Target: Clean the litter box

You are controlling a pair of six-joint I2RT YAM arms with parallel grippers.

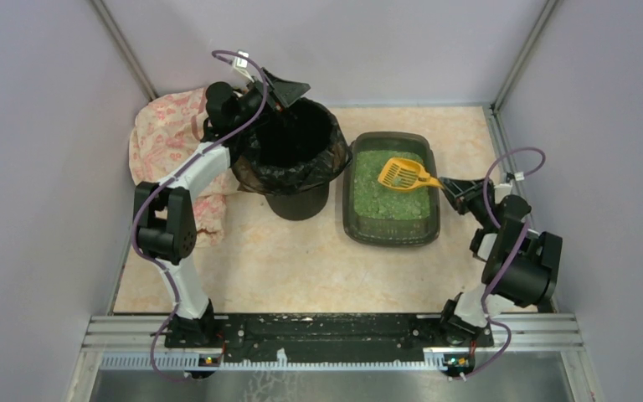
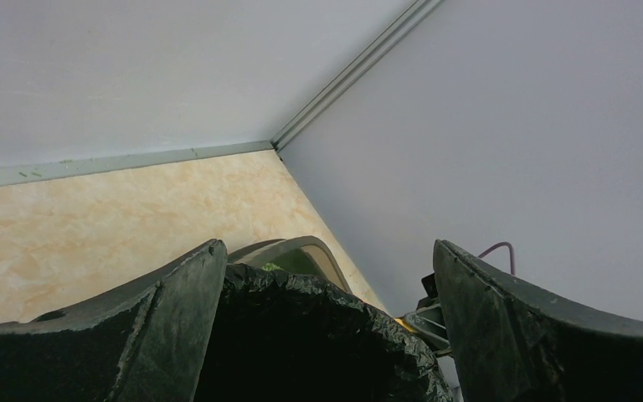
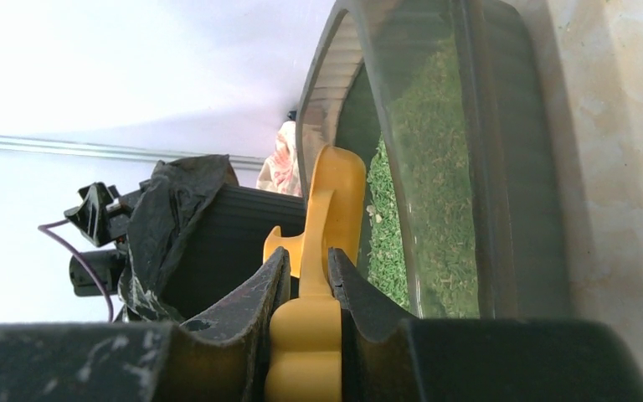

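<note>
Currently, the shallow dark grey-green rectangular plastic litter box sits right of centre in the top view, just beside the round black-bagged bin. The right gripper pinches the handle of the yellow slotted plastic scoop, whose head is over the green granules. The left gripper is spread wide over the bin's far rim, upper left.

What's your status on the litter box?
Right hand shut on yellow scoop, head over litter box. Left hand open at bin rim. No obstruction seen.
</note>
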